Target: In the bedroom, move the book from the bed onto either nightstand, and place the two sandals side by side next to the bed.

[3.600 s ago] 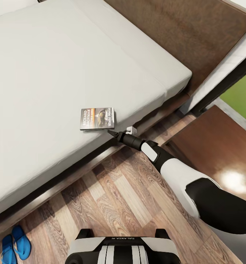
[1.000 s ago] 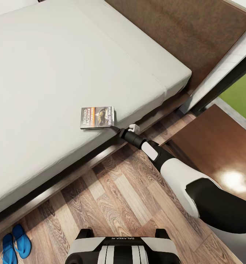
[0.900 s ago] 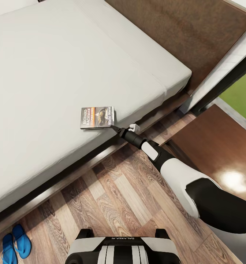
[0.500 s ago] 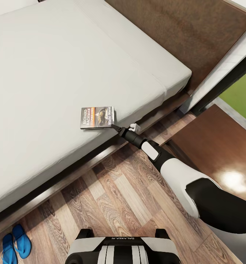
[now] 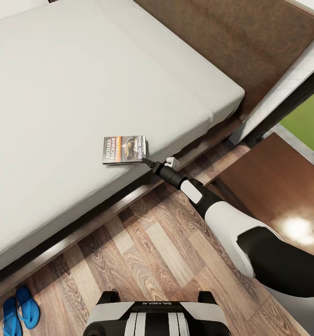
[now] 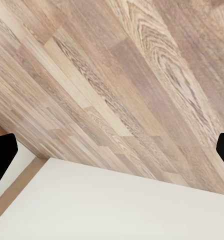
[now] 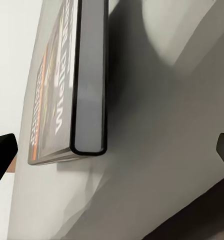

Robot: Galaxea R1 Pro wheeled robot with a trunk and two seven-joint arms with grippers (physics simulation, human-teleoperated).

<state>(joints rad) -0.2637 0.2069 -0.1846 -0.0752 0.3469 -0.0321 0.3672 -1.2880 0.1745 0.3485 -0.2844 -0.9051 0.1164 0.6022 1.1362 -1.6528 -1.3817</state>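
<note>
Bed (image 5: pixel 73 93) largest, mattress grey. Book (image 5: pixel 124 150) flat near mattress edge, long axis running nine to three o'clock. Right gripper (image 5: pixel 146 162) at book's four-o'clock corner, spread wide, fingertips (image 7: pixel 3 152) apart, empty.

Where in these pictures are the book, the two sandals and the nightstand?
book (image 5: pixel 124 150), head view, middle of its cover.
sandals (image 5: pixel 19 310), head view, inner edge of the right-hand sandal.
nightstand (image 5: pixel 278 196), head view, its glossy top.

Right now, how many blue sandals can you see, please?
2. Both lie on the wood floor beside the bed, at the head view's lower left corner: one sandal and the other sandal, partly cut by the picture's edge.
</note>
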